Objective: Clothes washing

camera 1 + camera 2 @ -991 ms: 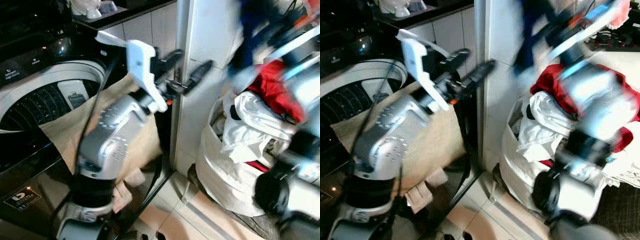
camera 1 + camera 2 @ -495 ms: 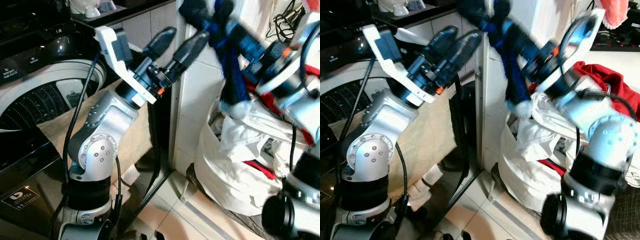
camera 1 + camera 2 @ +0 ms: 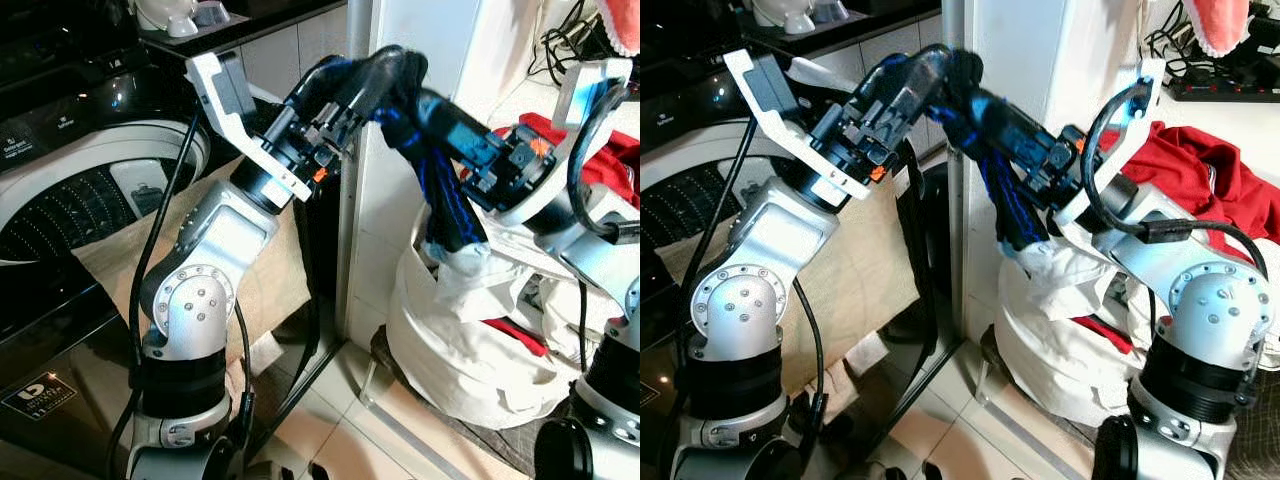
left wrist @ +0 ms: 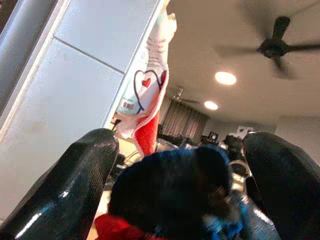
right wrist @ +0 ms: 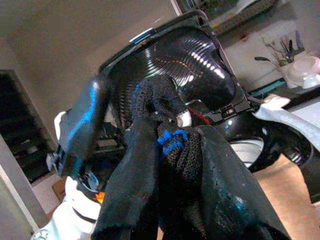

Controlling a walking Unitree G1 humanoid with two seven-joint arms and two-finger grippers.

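Observation:
A dark blue and black garment (image 3: 445, 205) hangs from my right gripper (image 3: 405, 85), which is shut on it high up in front of the white pillar. My left gripper (image 3: 355, 80) is raised beside the washer and stands open, its two black fingers (image 4: 75, 190) spread on either side of the bunched top of the garment (image 4: 170, 195). In the right wrist view the cloth (image 5: 175, 145) is pinched between that gripper's fingers (image 5: 130, 190). The top-loading washing machine (image 3: 90, 200) is at the left with its drum open.
A beige cloth (image 3: 265, 280) drapes over the washer's front rim and down its side. A white laundry bag (image 3: 450, 340) full of white clothes and a red garment (image 3: 1200, 170) stands on a low dark stand at the right. A white pillar (image 3: 400, 30) rises between washer and bag.
My right arm swung left and brought the dark blue garment up between the left gripper's fingers. The left gripper rose and now holds still.

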